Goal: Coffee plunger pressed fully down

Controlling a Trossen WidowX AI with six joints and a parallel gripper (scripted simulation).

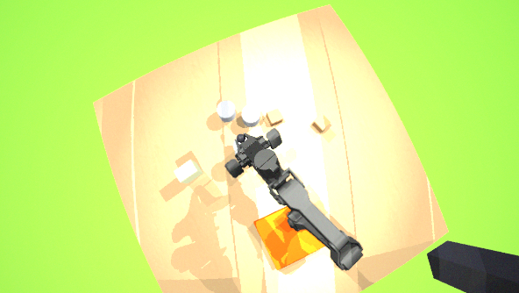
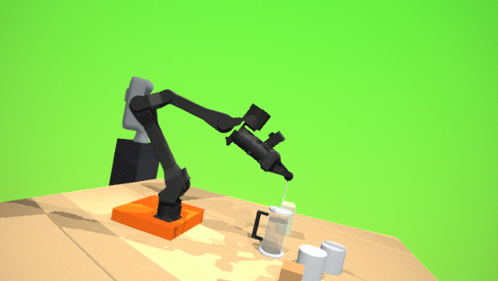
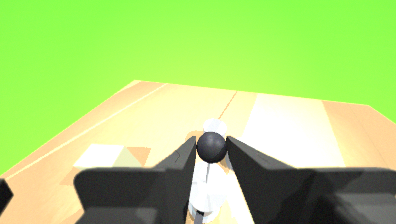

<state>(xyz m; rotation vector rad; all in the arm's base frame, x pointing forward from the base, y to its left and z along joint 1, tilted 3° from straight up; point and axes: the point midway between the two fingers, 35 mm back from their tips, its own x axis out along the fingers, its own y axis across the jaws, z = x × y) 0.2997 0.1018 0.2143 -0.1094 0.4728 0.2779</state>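
The coffee press (image 2: 276, 235) (image 3: 208, 192) stands upright on the table, a clear cylinder with a white lid and base and a black handle on its arm-facing side. Its thin rod rises high out of the lid to a black ball knob (image 1: 240, 138) (image 2: 288, 176) (image 3: 211, 147). My gripper (image 2: 288, 175) (image 3: 211, 140) is shut on the knob, with one finger touching each side of it in the wrist view. The gripper tilts down and forward. In the top view the arm hides most of the press.
Two white cups (image 1: 226, 110) (image 1: 251, 116) (image 2: 311, 262) (image 2: 333, 258) stand just beyond the press. Two tan blocks (image 1: 274, 117) (image 1: 321, 125) lie beside the cups. A pale block (image 1: 188, 171) (image 2: 289, 219) (image 3: 102, 155) stands on the press's other side. The orange base (image 1: 280, 246) (image 2: 143, 223) carries the arm.
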